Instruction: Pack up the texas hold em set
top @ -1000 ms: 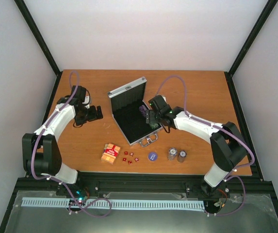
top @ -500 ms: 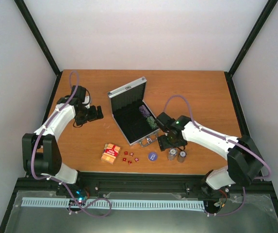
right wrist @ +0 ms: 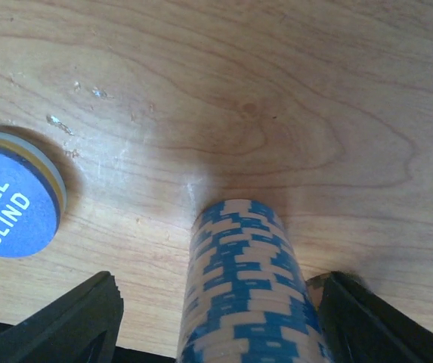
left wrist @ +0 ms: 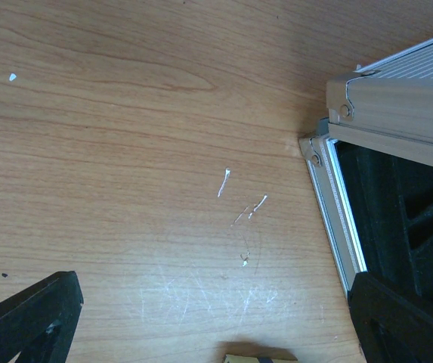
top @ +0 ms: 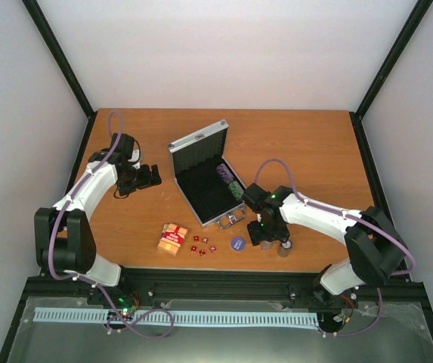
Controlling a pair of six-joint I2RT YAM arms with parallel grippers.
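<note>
The silver case (top: 199,141) lies open mid-table, black lining up, with a purple chip stack (top: 223,173) and a green one (top: 235,190) lying inside. My right gripper (top: 266,237) is open and low over the table, its fingers on either side of a standing blue-and-white chip stack (right wrist: 242,287), with a gap on the left side. A second chip stack (top: 284,246) stands just to the right. The blue "small blind" disc (top: 237,243) (right wrist: 8,195) lies to the left. The red dice (top: 202,246) and the red-orange card box (top: 172,238) lie further left. My left gripper (top: 152,176) is open and empty beside the case's left corner (left wrist: 318,151).
The case's handle (top: 235,219) points toward the front edge, close to my right arm. The case lid stands up at the back left. Black frame posts and white walls surround the table.
My right arm has moved from inside the case toward the table's front and come down around the blue-and-white chip stack. The left arm has not moved.
</note>
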